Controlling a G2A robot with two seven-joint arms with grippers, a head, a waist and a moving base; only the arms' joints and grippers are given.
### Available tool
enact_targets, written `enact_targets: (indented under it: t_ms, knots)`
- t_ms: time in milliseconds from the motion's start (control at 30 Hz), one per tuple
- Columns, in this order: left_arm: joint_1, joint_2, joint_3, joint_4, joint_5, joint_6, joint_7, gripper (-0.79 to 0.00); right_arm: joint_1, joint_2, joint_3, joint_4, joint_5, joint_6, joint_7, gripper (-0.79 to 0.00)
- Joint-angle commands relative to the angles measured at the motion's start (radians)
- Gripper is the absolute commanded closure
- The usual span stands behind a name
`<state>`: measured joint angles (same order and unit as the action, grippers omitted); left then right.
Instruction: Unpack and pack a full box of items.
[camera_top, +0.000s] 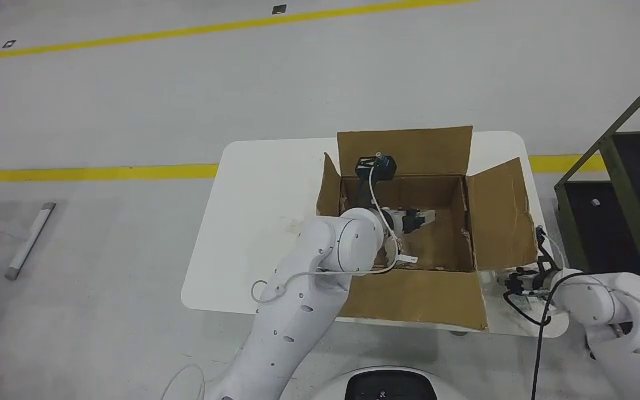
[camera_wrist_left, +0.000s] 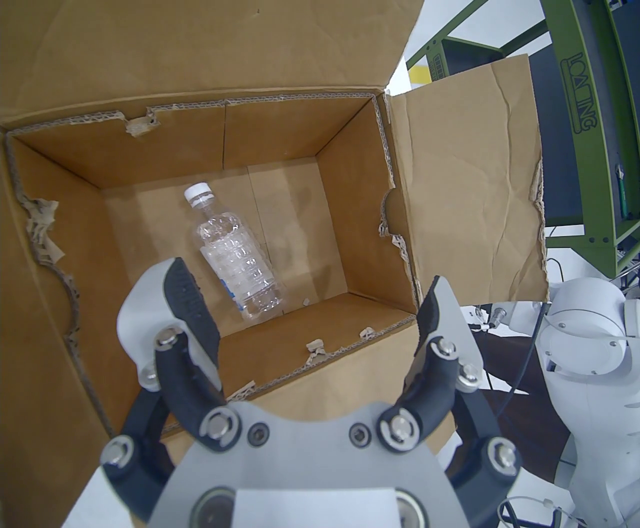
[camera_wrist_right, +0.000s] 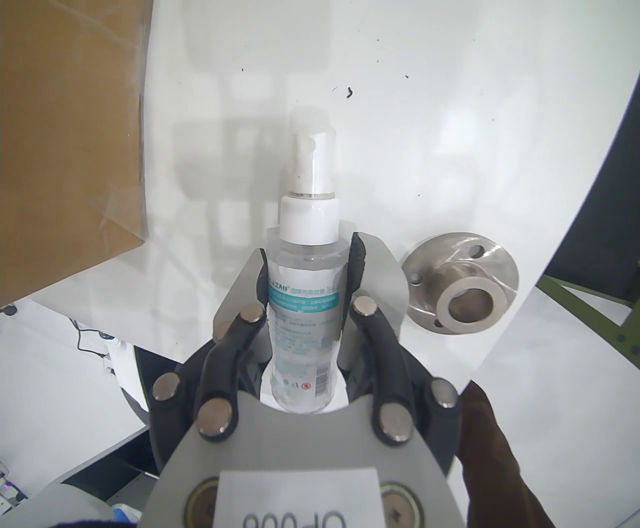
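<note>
Table (camera_top: 255, 225): white, smooth, with rounded corners; it carries the box, and its glossy top (camera_wrist_right: 400, 125) reflects the spray bottle.
Box (camera_top: 405, 152): large brown corrugated cardboard carton standing open on the table, all 4 flaps folded outward; the cut edges are ragged and torn, and the right-hand flap is creased (camera_wrist_left: 465, 190). A corner of it shows beside the right gripper (camera_wrist_right: 65, 125).
Left gripper (camera_wrist_left: 307, 280): grey metal plate with black linkages and 2 ribbed black pads, spread wide and holding nothing; it hangs above the box's open mouth (camera_top: 415, 217).
Right gripper (camera_wrist_right: 310, 255): same build, clenched on the spray bottle's body, over the table's corner outside the box.
Water bottle (camera_wrist_left: 235, 260): clear ribbed plastic with a white screw cap and a thin label band; it lies on its side on the box floor, near the middle, cap toward the far wall.
Spray bottle (camera_wrist_right: 305, 300): slim clear plastic cylinder with a teal-and-white label, white collar and a translucent cap over the nozzle; gripped between the right pads, nozzle pointing away from the wrist.
Flange (camera_wrist_right: 435, 272): round brushed-steel disc with a raised hollow hub and bolt holes, flat on the table just beside the right gripper.
</note>
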<state>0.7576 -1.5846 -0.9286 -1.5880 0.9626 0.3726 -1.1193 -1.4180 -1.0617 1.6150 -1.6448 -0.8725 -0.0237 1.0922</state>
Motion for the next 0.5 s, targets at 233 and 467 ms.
enact_targets:
  t_ms: [233, 467]
  knots:
    - [0.047, 0.016, -0.050, -0.104, 0.080, 0.002, 0.020, -0.785, -0.024, 0.010, 0.248, -0.079, 0.297, 0.014, -0.086, 0.000]
    - [0.109, 0.037, -0.130, -0.237, 0.203, 0.043, -0.003, -0.785, -0.033, 0.017, 0.410, -0.197, 0.505, -0.008, -0.132, 0.000]
